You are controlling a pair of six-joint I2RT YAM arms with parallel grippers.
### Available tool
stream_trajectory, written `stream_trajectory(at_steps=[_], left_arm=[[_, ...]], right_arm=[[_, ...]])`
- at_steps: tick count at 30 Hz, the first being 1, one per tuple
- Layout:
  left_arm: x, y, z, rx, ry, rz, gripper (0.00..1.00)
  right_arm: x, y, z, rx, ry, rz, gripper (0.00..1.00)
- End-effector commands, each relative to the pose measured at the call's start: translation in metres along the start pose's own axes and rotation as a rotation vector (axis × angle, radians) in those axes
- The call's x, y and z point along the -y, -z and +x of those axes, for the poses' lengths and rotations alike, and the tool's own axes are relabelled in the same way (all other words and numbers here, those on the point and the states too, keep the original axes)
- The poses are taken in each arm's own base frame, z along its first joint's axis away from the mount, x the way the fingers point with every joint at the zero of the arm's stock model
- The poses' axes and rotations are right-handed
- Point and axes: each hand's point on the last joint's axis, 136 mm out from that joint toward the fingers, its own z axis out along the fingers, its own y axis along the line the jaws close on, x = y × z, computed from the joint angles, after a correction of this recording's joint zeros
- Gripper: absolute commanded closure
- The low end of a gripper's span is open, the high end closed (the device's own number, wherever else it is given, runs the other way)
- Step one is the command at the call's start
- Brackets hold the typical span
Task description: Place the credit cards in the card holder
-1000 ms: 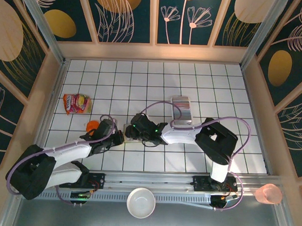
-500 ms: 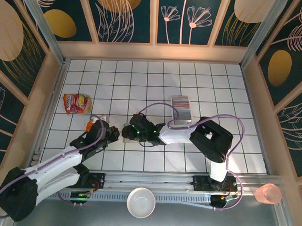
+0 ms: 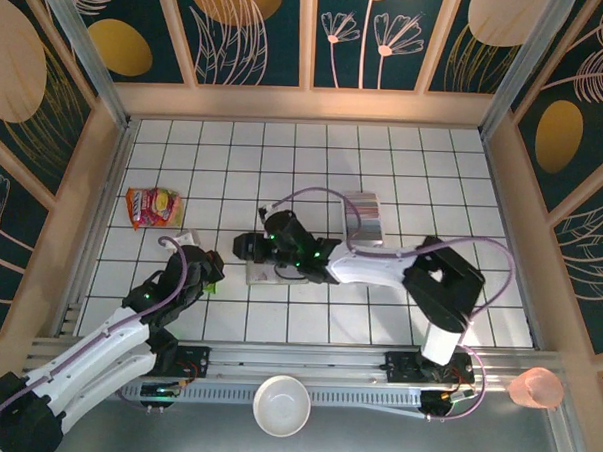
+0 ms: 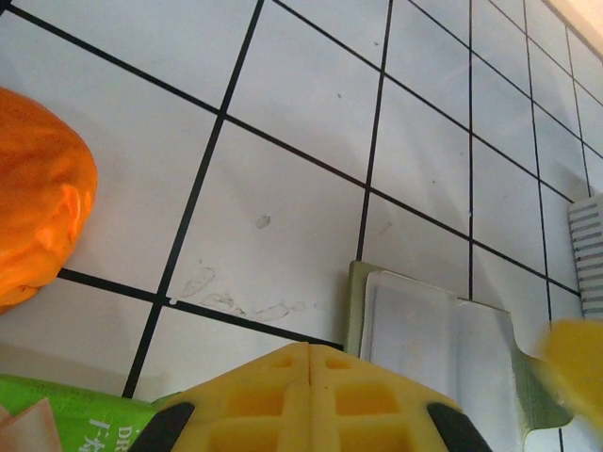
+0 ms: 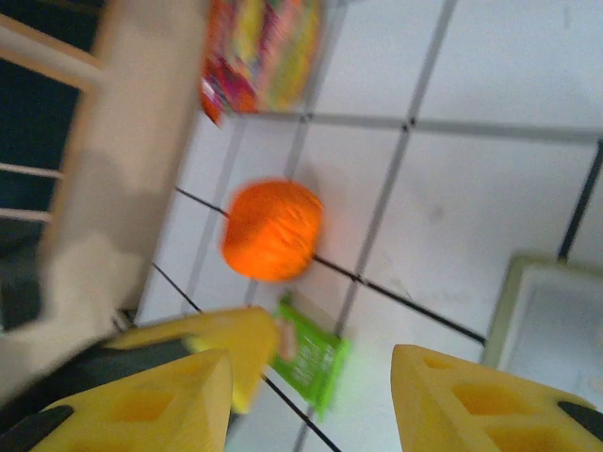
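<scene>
Right gripper (image 5: 311, 363) apart, empty; left gripper (image 4: 311, 377) pressed together. Card holder (image 4: 424, 325) unpinned just ahead of left fingertips: nudge may skid it.

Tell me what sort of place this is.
Probably a robot test cell, not a home: a left arm and right arm bolted to a rail, a gridded white table, and patterned walls boxing it in.

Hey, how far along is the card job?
Holder lies open and looks empty. Right pincer is open beside it, holding nothing; left pincer is shut. The cards sit in their row behind, so every card has yet to go in.
</scene>
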Motion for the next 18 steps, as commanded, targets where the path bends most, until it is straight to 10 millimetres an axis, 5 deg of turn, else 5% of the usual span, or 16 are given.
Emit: stream_trajectory(at_steps=[1, 7, 11, 15, 16, 17, 18], left_arm=[[0.009, 0.004, -0.009, 0.012, -0.018, 0.004, 0.91], [0.033, -0.006, -0.005, -0.040, -0.051, 0.080, 0.71], [0.043, -0.016, -0.004, -0.064, -0.092, 0.089, 0.64], [0.050, -0.023, -0.002, -0.091, -0.112, 0.096, 0.61], [0.052, -0.023, -0.001, -0.092, -0.116, 0.103, 0.60], [0.054, -0.024, -0.001, -0.092, -0.119, 0.113, 0.59], [0.055, -0.024, -0.001, -0.090, -0.123, 0.124, 0.58]], right_arm=[[-0.026, 0.051, -0.067, 0.217, 0.173, -0.031, 0.52], [-0.028, 0.147, -0.120, 0.502, 0.728, 0.119, 0.55], [-0.011, 0.176, -0.100, 0.458, 1.367, 0.299, 0.55], [0.045, 0.184, -0.075, 0.112, 1.602, 0.364, 0.51], [0.059, 0.187, -0.062, -0.006, 1.620, 0.306, 0.47], [0.074, 0.192, -0.051, -0.105, 1.616, 0.290, 0.31], [0.087, 0.195, -0.050, -0.150, 1.589, 0.318, 0.05]])
